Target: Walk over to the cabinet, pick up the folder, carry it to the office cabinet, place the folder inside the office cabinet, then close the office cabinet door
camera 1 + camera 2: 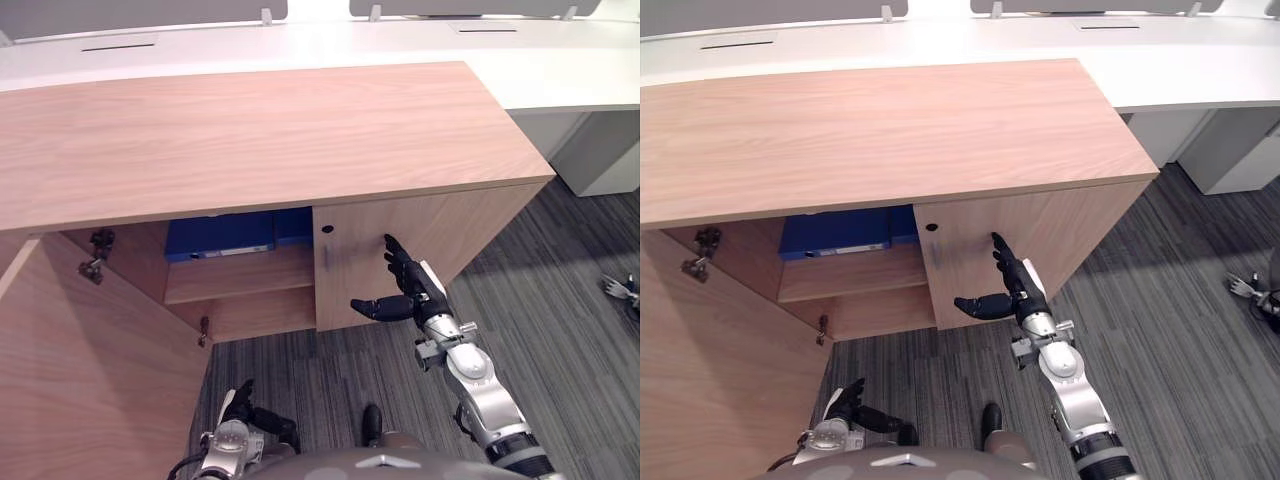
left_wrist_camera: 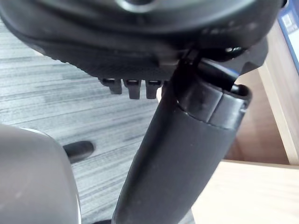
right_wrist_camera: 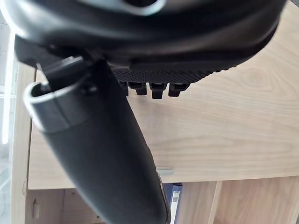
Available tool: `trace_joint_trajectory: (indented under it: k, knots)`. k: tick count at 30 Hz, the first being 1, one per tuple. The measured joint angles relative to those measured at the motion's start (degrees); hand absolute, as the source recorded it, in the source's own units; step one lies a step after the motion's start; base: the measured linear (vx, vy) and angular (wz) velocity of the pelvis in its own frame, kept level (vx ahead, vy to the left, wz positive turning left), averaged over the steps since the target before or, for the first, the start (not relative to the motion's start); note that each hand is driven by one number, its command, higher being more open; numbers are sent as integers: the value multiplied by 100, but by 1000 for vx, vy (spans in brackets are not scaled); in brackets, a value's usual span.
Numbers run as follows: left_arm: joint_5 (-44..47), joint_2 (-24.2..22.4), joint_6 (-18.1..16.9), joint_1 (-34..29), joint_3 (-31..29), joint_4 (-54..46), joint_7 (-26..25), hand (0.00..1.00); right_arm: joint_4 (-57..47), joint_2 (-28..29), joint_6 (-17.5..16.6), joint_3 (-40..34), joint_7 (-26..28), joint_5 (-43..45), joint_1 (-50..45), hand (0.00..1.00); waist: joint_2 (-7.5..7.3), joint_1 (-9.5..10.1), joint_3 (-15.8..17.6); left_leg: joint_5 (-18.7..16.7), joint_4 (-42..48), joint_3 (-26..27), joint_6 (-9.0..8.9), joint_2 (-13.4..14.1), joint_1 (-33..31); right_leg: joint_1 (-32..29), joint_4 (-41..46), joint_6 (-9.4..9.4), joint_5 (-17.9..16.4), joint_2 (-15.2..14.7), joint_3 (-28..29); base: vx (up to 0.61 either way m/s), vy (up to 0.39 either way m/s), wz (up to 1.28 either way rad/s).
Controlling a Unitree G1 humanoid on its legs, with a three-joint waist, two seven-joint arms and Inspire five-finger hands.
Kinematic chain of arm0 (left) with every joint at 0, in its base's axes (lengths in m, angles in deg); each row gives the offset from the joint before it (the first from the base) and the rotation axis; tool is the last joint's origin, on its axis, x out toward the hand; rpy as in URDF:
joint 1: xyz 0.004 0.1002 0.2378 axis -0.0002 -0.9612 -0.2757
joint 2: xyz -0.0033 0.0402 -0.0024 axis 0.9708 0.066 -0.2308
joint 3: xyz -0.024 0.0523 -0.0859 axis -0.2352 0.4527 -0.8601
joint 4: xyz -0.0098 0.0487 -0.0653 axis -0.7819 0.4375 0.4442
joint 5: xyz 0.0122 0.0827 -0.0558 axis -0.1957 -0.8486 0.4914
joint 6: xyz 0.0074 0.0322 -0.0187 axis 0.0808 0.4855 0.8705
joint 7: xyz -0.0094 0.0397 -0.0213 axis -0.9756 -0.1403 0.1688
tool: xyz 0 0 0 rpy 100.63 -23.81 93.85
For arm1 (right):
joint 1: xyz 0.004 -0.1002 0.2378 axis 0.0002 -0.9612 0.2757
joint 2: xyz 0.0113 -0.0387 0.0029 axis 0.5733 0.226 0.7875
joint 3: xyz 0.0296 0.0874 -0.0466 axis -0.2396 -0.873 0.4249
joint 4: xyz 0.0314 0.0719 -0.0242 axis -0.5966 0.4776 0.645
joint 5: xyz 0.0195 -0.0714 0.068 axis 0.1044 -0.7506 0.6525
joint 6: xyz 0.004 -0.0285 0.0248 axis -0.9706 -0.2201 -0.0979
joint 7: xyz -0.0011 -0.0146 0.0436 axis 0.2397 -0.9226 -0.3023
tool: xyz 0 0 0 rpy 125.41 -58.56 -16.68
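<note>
A: Where will you find the folder?

B: The blue folder (image 1: 220,238) lies flat on the upper shelf (image 1: 240,275) inside the office cabinet (image 1: 250,140), in its left compartment, tucked just under the top panel. From your right robot hand it sits at about 10 o'clock.

A: And the doors?

B: The left door (image 1: 90,370) stands swung wide open toward you, filling the head view at 8 o'clock, with its hinges (image 1: 97,255) showing on the inner wall. The right door (image 1: 420,240) is closed, with a slim handle (image 1: 323,256) and a keyhole (image 1: 327,229) near its inner edge.

A: What is your right robot hand doing?

B: Your right robot hand (image 1: 410,285) is raised in front of the closed right door, fingers straight and pointing to 12 o'clock, thumb spread out toward 9 o'clock. It has hold of nothing. I cannot tell whether the fingertips touch the wood.

A: The other one?

B: Your left robot hand (image 1: 245,405) hangs low at 7 o'clock, over the grey carpet (image 1: 560,330) just beside the open door's edge, fingers loose and empty.

A: Anything behind the cabinet?

B: A long white worktop (image 1: 560,70) runs along its far side at 12 o'clock.
</note>
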Motion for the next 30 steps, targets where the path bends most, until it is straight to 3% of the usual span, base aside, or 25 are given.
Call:
trace_joint_trajectory:
  k: [10, 23, 25, 29, 30]
  knots:
    - [92, -20, -2, -68, 1, -85, 12, 100, 894, 107, -187, -359, -111, -304, 106, 100, 70, 10, -35, 173, -223, -275, -24, -10, -1, 66, -91, -18, -11, 8, -280, -10, -6, 16]
    - [400, -149, -11, -219, -229, -189, -17, 100, 2770, 779, -80, -1099, -294, -1233, -509, 100, 160, 71, -97, 26, -192, -132, -36, 3, 234, 277, -150, -5, -67, 37, -154, 34, 16, -6]
    - [618, -175, -19, -263, -268, -223, -29, 100, 3074, 861, -22, -1345, -394, -1234, -567, 100, 178, 73, -87, -38, -104, -148, -35, 6, 207, 158, 190, 7, -267, -17, -159, 2, 11, 5]
    - [1039, -236, -72, -383, -478, -350, -128, 100, 3480, 958, 63, -1772, -688, -1241, -715, 100, 140, 87, -66, -131, 140, -507, -3, -132, 119, -225, 1492, 73, -1017, -288, -307, 39, -5, 40]
    - [1092, -238, -73, -396, -496, -366, -142, 100, 3518, 958, 64, -1777, -701, -1240, -703, 100, 144, 100, -67, -129, 141, -545, 1, -141, 113, -221, 1509, 80, -1038, -299, -329, 47, -1, 34]
